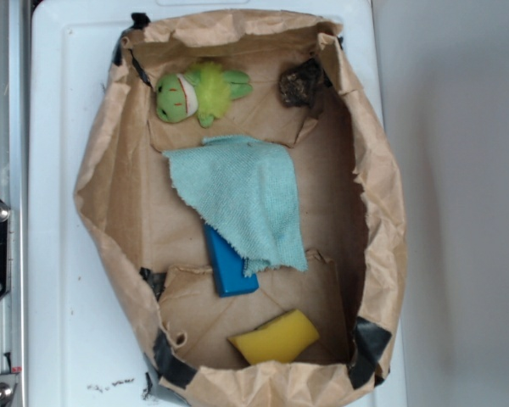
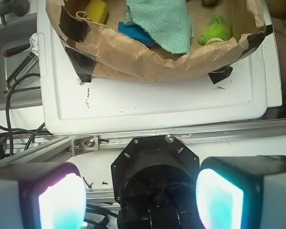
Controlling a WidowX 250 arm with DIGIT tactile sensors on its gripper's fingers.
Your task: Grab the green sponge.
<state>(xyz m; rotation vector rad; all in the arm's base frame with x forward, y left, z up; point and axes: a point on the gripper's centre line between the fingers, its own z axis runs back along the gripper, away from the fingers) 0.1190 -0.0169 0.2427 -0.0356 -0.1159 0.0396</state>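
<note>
The green sponge [image 1: 276, 337] is a flat yellow rectangle with rounded corners, lying at the near end of the brown paper bag [image 1: 97, 195]. In the wrist view the green sponge [image 2: 97, 10] shows at the top edge, inside the bag [image 2: 148, 57]. My gripper [image 2: 140, 195] is open, its two glowing pads wide apart with nothing between them. It hangs over the black robot base [image 2: 155, 176], well away from the bag. The gripper does not appear in the exterior view.
A blue block [image 1: 229, 263] lies partly under a pale teal cloth [image 1: 242, 199]. A lime-green plush toy [image 1: 199, 91] and a dark lump [image 1: 299, 83] sit at the bag's far end. The bag rests on a white tray [image 2: 148, 105]. Cables [image 2: 12, 95] lie left.
</note>
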